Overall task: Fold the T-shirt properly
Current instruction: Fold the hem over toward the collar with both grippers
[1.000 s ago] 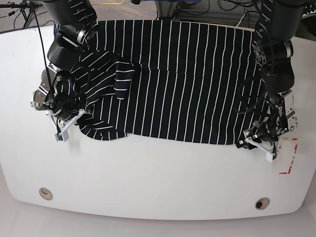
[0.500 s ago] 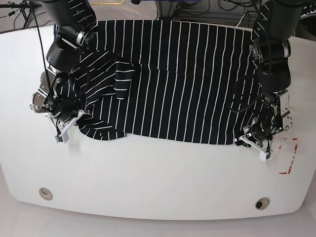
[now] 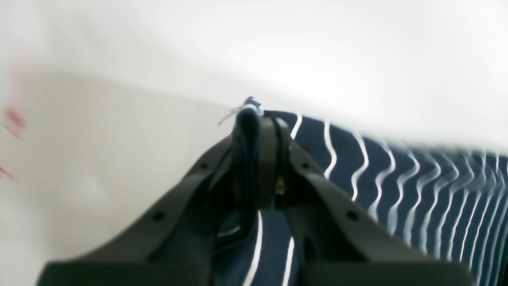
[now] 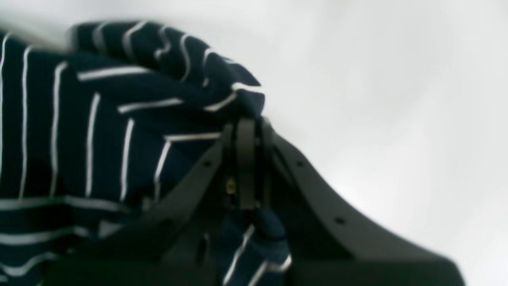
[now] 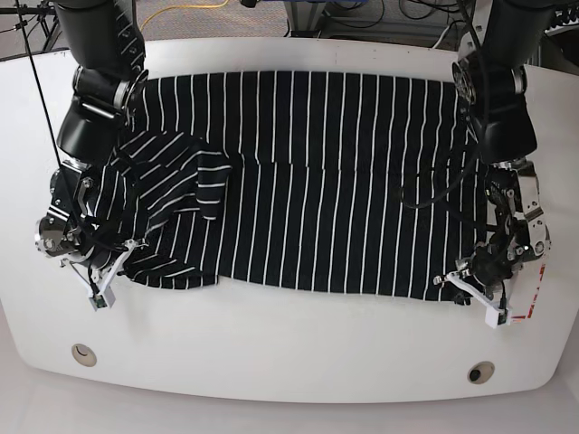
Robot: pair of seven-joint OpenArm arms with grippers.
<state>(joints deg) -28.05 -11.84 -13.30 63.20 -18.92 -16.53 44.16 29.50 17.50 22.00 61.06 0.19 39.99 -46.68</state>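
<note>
The T-shirt (image 5: 308, 181), black with thin white stripes, lies spread across the white table (image 5: 289, 348), and one sleeve is bunched and folded over at the view's left. My left gripper (image 5: 466, 287) is at the shirt's near right corner. The left wrist view shows this gripper (image 3: 256, 119) shut on a pinch of the T-shirt's (image 3: 397, 178) edge. My right gripper (image 5: 107, 271) is at the near left corner. In the right wrist view it (image 4: 246, 131) is shut on a crumpled fold of the T-shirt (image 4: 119, 119).
Red tape marks (image 5: 531, 303) lie on the table just right of my left gripper and show blurred in the left wrist view (image 3: 14, 119). Two round holes (image 5: 83, 353) (image 5: 480, 372) sit near the front edge. Cables run behind the table's far edge.
My left gripper has shut on the shirt's near right corner. Both arms have drawn toward the front edge, and the shirt has slid that way and spread flatter.
</note>
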